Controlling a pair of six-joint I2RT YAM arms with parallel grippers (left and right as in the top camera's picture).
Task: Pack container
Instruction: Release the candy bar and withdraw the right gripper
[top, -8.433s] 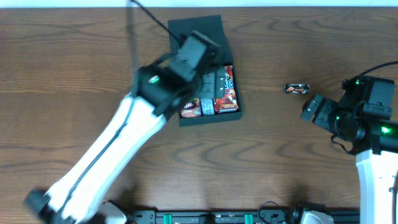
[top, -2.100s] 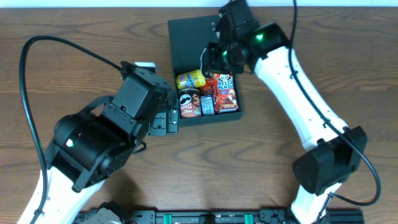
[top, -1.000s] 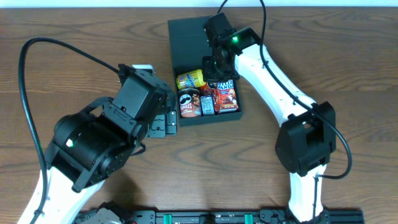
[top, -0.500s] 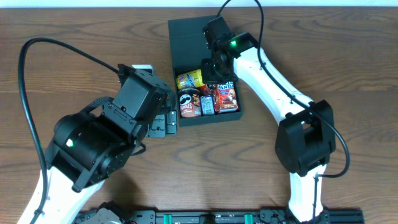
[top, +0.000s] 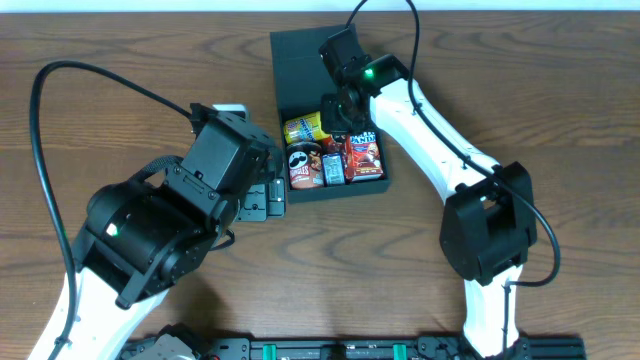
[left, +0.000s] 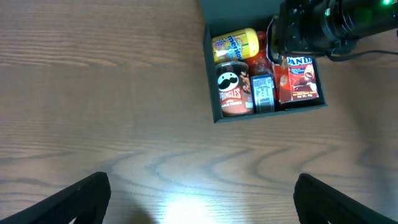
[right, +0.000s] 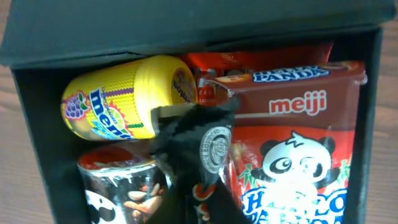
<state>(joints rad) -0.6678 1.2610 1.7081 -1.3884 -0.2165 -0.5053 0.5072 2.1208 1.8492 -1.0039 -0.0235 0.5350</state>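
Note:
The container (top: 336, 191) is a dark square box with its flap lid (top: 305, 55) folded back, seen also from the left wrist as the container (left: 215, 87). Inside lie a yellow Mentos bottle (right: 118, 98), a Pringles can (right: 115, 186), a red Hello Panda box (right: 298, 143) and a black-wrapped snack bar (right: 202, 146) between them. My right gripper (top: 337, 110) hangs low over the box, right at the bar; its dark fingers blend with the wrapper. My left gripper (left: 205, 211) stands open over bare table, left of the box, fingers (left: 87, 196) wide apart.
Brown wooden table (top: 520, 90) all round the box. The bulky left arm (top: 160, 235) fills the left front area. The right arm (top: 440, 140) stretches from the front right across to the box. The small white thing at the left wrist is part of it.
The right wrist has moved a long way to the left and back over the box, the black bar under it. The left arm has moved from over the box to the left of it.

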